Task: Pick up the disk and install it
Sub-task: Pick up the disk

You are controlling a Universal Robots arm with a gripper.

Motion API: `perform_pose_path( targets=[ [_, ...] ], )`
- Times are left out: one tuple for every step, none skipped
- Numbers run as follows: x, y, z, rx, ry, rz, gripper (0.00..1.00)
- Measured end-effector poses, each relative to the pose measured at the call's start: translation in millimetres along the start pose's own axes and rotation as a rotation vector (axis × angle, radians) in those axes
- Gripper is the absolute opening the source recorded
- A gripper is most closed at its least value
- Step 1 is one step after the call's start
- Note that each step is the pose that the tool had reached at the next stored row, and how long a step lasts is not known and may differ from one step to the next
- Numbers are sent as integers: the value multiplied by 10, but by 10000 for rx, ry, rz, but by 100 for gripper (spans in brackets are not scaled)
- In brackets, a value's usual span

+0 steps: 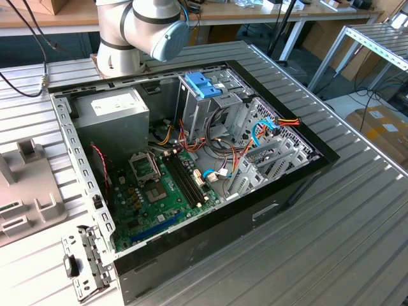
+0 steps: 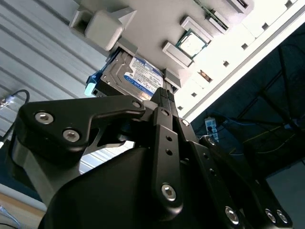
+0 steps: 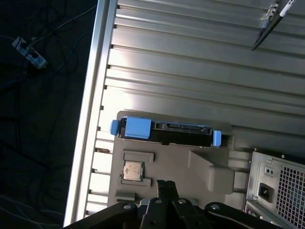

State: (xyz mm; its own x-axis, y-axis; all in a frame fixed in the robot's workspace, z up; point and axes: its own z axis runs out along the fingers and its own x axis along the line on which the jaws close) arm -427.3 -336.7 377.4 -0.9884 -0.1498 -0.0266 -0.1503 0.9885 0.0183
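Observation:
The disk is a silver hard drive with a white and blue label. It stands on edge in a slot of a grey plastic holder, with light-blue side rails clipped to it. In the first wrist view I see the disk edge-on, across the holder from my gripper. The gripper's black fingers are pressed together with nothing between them, a short way off the disk and not touching it.
A processor chip lies in another pocket of the holder. The open computer case sits on the ribbed metal table, with a drive cage with blue tabs, a grey power supply and a green motherboard.

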Motion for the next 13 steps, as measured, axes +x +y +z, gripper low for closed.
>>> perform_pose_path(
  targets=[
    [0,0,0,-2,2,-78,11],
    [0,0,0,-4,3,-163,11],
    [0,0,0,-6,4,-232,11],
    [0,0,0,-7,6,-306,11],
    [0,0,0,-9,7,-379,11],
    [0,0,0,-13,10,-510,11],
    [0,0,0,-16,12,-621,11],
    [0,0,0,-18,13,-704,11],
    [0,0,0,-20,14,-781,11],
    [0,0,0,-22,16,-866,11],
    [0,0,0,-24,17,-932,11],
    [0,0,0,-27,19,-1024,11],
    [0,0,0,-30,21,-1159,11]
  ],
)
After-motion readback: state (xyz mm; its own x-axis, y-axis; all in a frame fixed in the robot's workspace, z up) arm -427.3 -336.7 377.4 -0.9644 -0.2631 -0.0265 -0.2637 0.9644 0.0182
